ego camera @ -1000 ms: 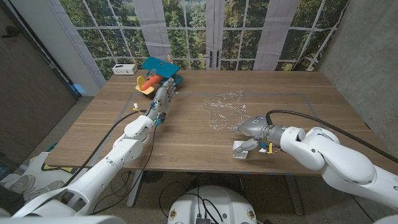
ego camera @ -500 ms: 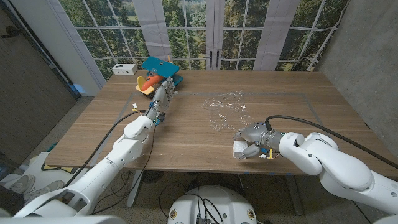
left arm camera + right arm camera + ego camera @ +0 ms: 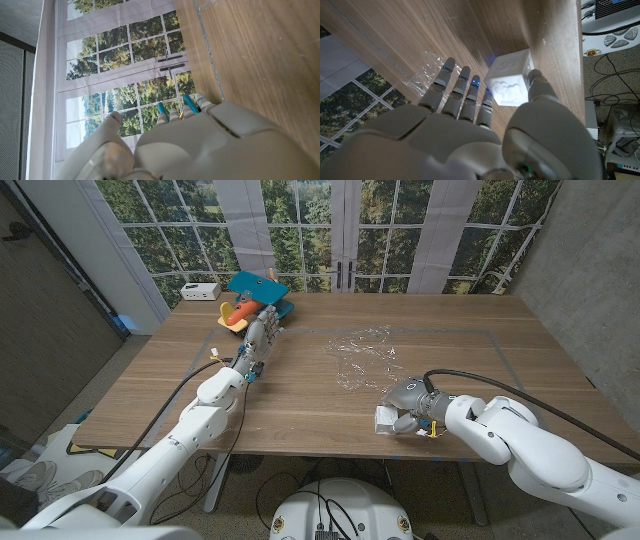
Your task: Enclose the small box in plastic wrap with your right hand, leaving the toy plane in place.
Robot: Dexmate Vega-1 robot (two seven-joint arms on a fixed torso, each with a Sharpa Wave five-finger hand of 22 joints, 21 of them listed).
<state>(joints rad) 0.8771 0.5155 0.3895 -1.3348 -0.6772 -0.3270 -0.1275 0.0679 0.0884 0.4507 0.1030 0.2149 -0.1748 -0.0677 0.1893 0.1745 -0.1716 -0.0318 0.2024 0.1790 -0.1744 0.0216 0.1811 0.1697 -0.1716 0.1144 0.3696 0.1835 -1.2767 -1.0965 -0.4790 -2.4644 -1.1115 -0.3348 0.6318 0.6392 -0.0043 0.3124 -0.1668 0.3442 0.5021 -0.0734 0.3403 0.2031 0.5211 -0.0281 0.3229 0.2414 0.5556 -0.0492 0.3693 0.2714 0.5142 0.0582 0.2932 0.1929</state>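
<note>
Right hand [image 3: 405, 408] is closing its thumb and fingers around the small white box [image 3: 511, 83] at the near edge of the worktop [image 3: 300, 395]. Plastic wrap [image 3: 362, 358] lies beyond it. Left hand [image 3: 262, 332] rests beside the toy plane [image 3: 250, 304]; its fingers are open.

right hand [image 3: 405, 409] on small box [image 3: 385, 420]

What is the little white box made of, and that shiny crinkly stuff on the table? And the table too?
The small box looks like matte white plastic or foam, hard to say which: its faces are dull with raised bumpy shapes. The plastic wrap is thin clear film: the wood shows through it and its wrinkles glint. The table looks like wood with a smooth finish, with brown grain lines running along it.
</note>
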